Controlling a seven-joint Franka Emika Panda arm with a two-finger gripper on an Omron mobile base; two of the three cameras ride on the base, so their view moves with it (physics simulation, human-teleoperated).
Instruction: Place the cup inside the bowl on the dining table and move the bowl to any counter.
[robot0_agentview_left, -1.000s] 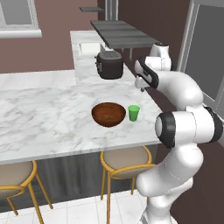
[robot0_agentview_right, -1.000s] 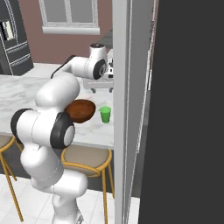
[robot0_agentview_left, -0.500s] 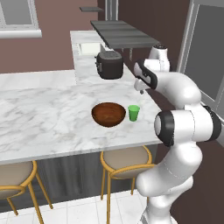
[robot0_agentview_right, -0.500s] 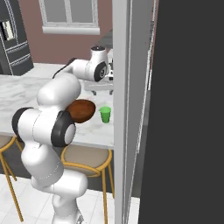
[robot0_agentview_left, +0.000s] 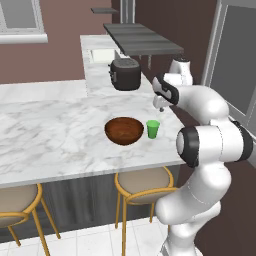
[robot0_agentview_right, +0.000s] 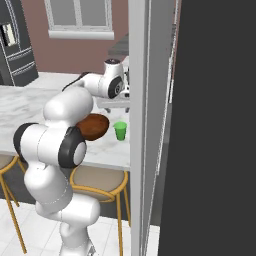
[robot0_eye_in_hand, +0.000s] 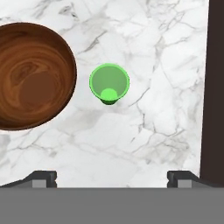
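Note:
The small green cup (robot0_agentview_left: 153, 129) stands upright on the white marble dining table (robot0_agentview_left: 50, 135), just right of the dark wooden bowl (robot0_agentview_left: 124, 130) and apart from it. My gripper (robot0_agentview_left: 158, 105) hangs open above the cup, a little behind it. In the hand view the cup (robot0_eye_in_hand: 109, 84) lies straight ahead between my spread fingertips (robot0_eye_in_hand: 43, 177), nothing is held, and the bowl (robot0_eye_in_hand: 33, 76) is at the left. The right base view has the cup (robot0_agentview_right: 120, 130) beside the bowl (robot0_agentview_right: 95, 126), which my arm partly covers.
The table's right edge (robot0_eye_in_hand: 214, 87) runs close to the cup. A dark toaster (robot0_agentview_left: 125, 74) sits on the marble counter (robot0_agentview_left: 97, 67) behind the table. Stools (robot0_agentview_left: 142, 182) stand under the near edge. A white post (robot0_agentview_right: 140, 125) blocks the right base view.
The hand has sunk a little toward the table above the cup. Cup and bowl have not moved, and the jaws stay open.

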